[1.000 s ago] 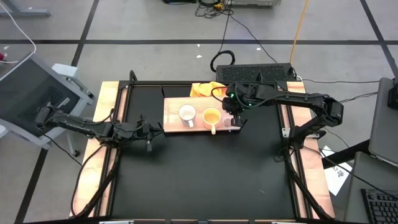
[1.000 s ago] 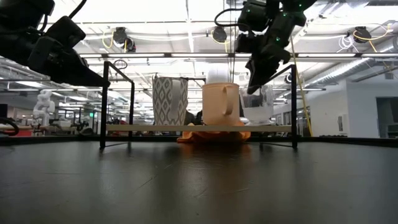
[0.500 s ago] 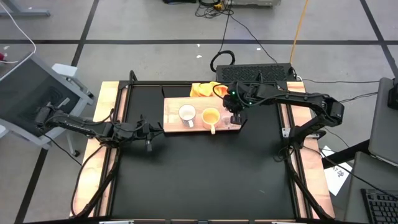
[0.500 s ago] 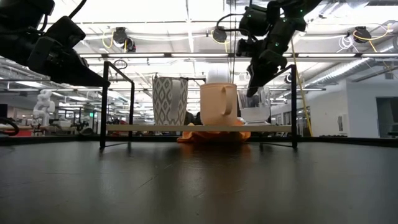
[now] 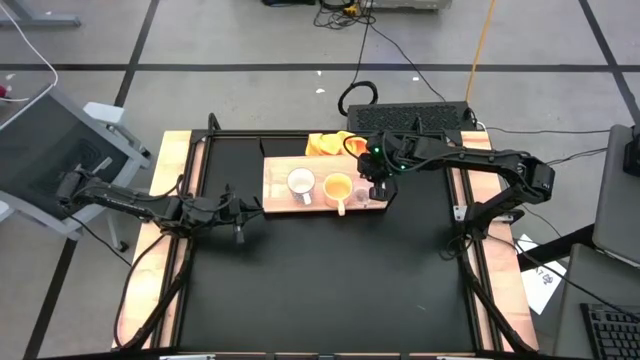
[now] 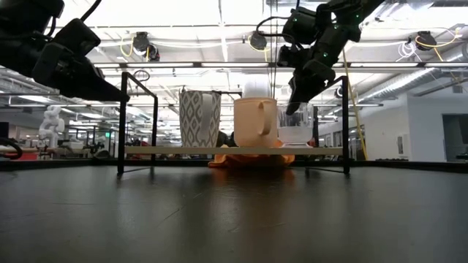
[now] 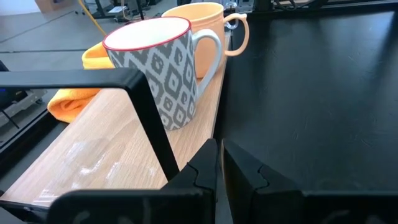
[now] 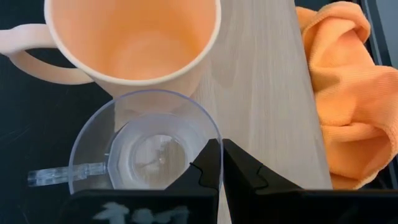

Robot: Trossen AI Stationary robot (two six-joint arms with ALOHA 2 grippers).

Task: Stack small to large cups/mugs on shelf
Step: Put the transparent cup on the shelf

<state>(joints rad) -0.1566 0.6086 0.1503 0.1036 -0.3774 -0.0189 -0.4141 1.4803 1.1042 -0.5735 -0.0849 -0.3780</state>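
The light-wood shelf [image 5: 278,178] carries the white mug with a grey diamond pattern [image 5: 300,183], the orange-yellow mug [image 5: 339,187] and the clear glass cup [image 8: 146,146], in a row from left to right. The glass cup sits at the shelf's right end, against the orange mug's wall [image 8: 134,74], with its clear handle [image 8: 56,176] out over the black table. My right gripper [image 8: 219,165] is over it and shut on its rim. My left gripper [image 7: 219,163] is shut and hovers above the table by the shelf's left end, near the white mug [image 7: 158,68]. My right gripper pinches the glass cup's rim [image 8: 212,134] on the side away from the cup's handle, one finger inside the cup and one outside. The fingers come from above, slanting down. The cup stays upright, its base at the level of the shelf [image 6: 296,130].
An orange-yellow cloth [image 5: 325,143] lies bunched behind the shelf toward the far edge. The shelf stands on a black metal frame [image 6: 139,117] with upright posts at its ends. The black table mat in front of the shelf [image 5: 320,280] is bare.
My right gripper has moved a little toward the table's left, carrying the glass cup along the shelf up against the orange mug. The orange mug has edged slightly left too. The gripper has stayed shut on the rim.
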